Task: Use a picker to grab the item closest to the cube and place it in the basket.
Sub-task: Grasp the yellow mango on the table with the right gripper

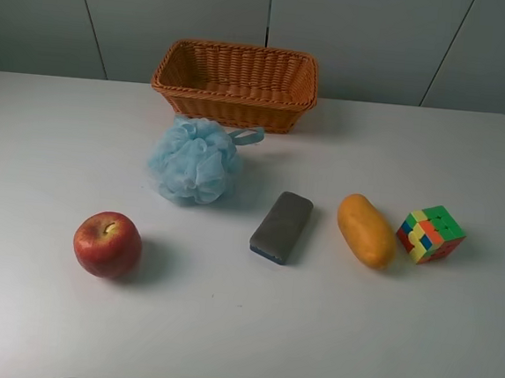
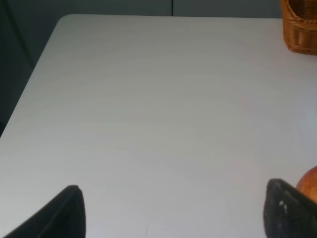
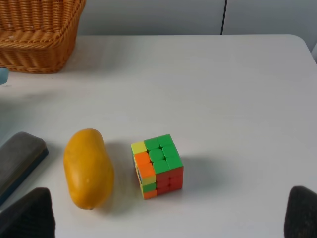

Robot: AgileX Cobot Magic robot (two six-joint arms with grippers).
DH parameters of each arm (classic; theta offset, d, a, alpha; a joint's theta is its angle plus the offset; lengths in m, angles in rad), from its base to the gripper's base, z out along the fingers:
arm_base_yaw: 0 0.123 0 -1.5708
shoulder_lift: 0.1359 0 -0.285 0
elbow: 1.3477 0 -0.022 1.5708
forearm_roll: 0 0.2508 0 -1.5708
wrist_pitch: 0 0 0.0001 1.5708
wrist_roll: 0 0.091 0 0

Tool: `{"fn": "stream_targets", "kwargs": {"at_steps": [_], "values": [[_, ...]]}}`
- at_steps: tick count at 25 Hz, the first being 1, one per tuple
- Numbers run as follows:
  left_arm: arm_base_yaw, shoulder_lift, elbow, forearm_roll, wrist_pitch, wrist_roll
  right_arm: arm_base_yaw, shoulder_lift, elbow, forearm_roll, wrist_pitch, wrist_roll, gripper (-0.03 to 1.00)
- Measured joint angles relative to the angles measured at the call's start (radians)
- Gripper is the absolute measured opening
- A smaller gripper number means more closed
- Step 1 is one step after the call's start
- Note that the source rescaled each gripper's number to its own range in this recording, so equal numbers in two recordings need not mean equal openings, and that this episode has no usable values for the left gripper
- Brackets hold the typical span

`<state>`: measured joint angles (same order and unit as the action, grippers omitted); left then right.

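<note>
A multicoloured puzzle cube (image 1: pixel 431 233) sits on the white table at the right; it also shows in the right wrist view (image 3: pixel 157 165). The item nearest it is a yellow-orange mango (image 1: pixel 366 230), lying just left of the cube and seen in the right wrist view (image 3: pixel 88 167). A woven wicker basket (image 1: pixel 236 85) stands at the back centre. Neither gripper shows in the exterior high view. My left gripper (image 2: pixel 173 213) is open over bare table. My right gripper (image 3: pixel 168 218) is open, in front of the cube and mango, touching neither.
A grey eraser block (image 1: pixel 281 227) lies left of the mango. A light blue bath pouf (image 1: pixel 196 160) sits in front of the basket. A red apple (image 1: pixel 107 244) lies at the front left and peeks into the left wrist view (image 2: pixel 309 183).
</note>
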<state>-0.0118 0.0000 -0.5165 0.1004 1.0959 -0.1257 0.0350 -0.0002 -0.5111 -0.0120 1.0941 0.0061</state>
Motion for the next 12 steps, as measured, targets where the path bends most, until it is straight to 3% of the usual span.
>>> {"fn": "stream_targets", "kwargs": {"at_steps": [5,12], "values": [[0.000,0.000,0.000,0.000,0.000,0.000,0.000,0.030,-0.019,0.005,-0.002,-0.025,1.00],[0.000,0.000,0.000,0.000,0.000,0.000,0.000,0.382,-0.254,0.052,-0.026,-0.170,1.00]]}}
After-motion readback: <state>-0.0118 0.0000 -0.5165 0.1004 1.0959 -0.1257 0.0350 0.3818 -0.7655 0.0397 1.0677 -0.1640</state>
